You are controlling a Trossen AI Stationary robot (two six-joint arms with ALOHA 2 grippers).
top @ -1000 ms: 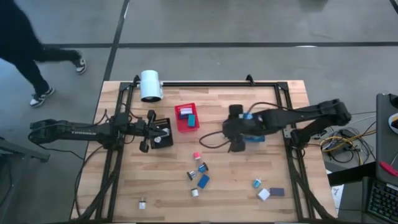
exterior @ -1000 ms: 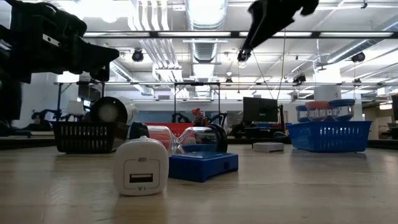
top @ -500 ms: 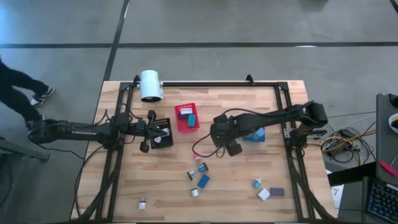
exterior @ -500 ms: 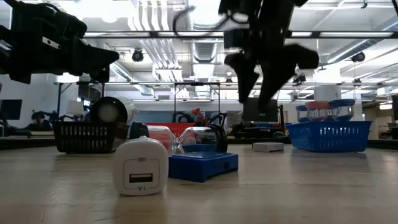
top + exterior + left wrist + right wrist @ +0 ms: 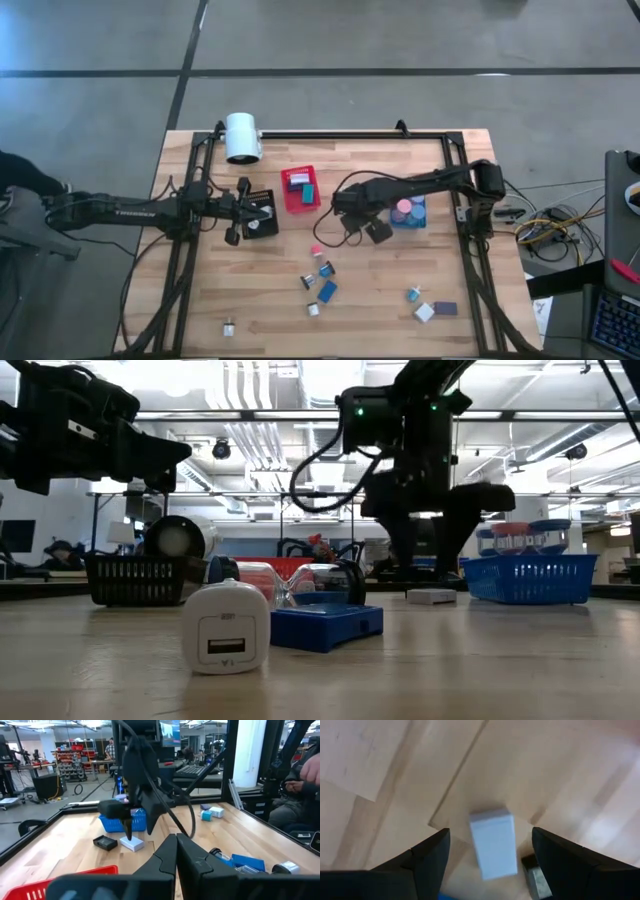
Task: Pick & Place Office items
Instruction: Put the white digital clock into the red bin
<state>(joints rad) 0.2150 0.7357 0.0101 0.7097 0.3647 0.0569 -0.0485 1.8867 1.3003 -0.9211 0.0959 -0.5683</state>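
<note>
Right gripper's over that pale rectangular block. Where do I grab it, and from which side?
Grip the pale block across its two long sides, about mid-length, coming straight down from above. It lies flat, and the open right gripper straddles its narrow width, fingers parallel to those sides. Mind the small dark piece close beside one end; it may get nudged.

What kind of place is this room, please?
Probably a robotics lab or workshop: a bare wooden table with a black metal frame, exposed ceiling ducts, and benches with red storage shelves behind.
</note>
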